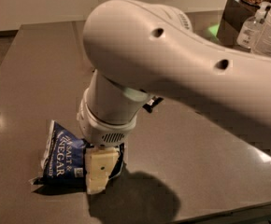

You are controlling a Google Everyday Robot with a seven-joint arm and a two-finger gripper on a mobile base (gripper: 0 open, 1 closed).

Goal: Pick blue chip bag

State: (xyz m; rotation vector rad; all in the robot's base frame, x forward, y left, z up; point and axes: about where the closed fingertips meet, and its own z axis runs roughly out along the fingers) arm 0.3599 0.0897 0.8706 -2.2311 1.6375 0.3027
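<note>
Dark table bears the blue chip bag, under and left of my gripper; whether it grips, I cannot tell.

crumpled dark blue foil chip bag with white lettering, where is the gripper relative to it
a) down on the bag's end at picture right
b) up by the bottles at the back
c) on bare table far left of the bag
a: the cream gripper is down over the picture-right end of the crumpled dark blue foil chip bag on the dark table.
</note>
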